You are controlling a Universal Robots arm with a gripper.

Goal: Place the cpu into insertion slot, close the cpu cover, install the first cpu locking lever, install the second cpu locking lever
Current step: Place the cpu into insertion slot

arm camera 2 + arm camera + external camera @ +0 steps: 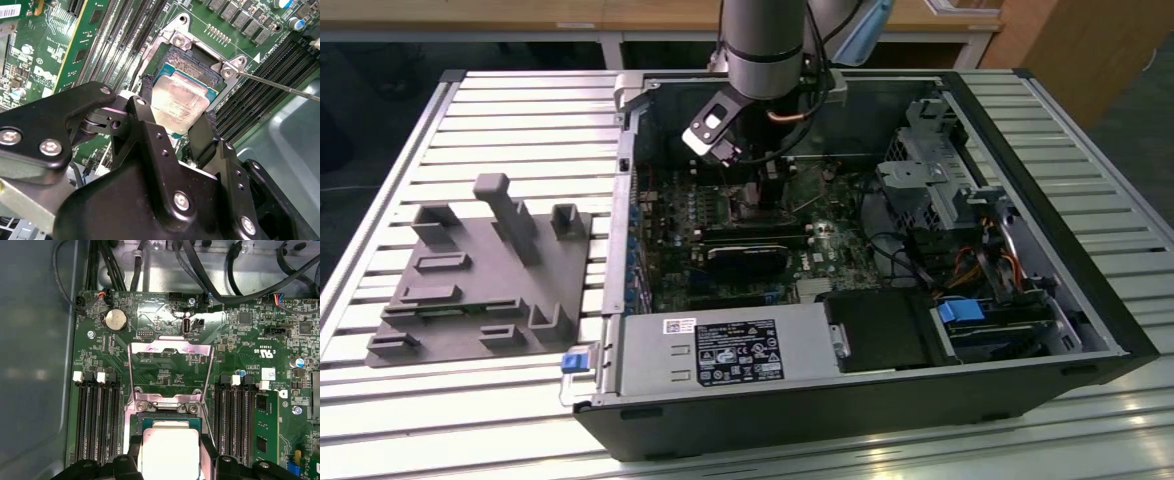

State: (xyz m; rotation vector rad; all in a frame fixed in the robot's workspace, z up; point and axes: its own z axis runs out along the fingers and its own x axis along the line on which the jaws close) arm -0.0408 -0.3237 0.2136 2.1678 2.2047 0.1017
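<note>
Gripper [176, 107] jaws are clamped narrow on two opposite edges of the cpu [179, 94], right at the insertion slot [192, 56]. The cpu cover [150, 347] is flipped back, and memory slots [97, 420] crowd both sides.

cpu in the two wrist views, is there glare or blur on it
Second wrist view: the pale silver-beige square cpu shows a mottled whitish sheen, edges sharp. First wrist view: its face looks brighter and flatter, while the thin silver metal cpu cover, open, catches glare on its frame.
</note>
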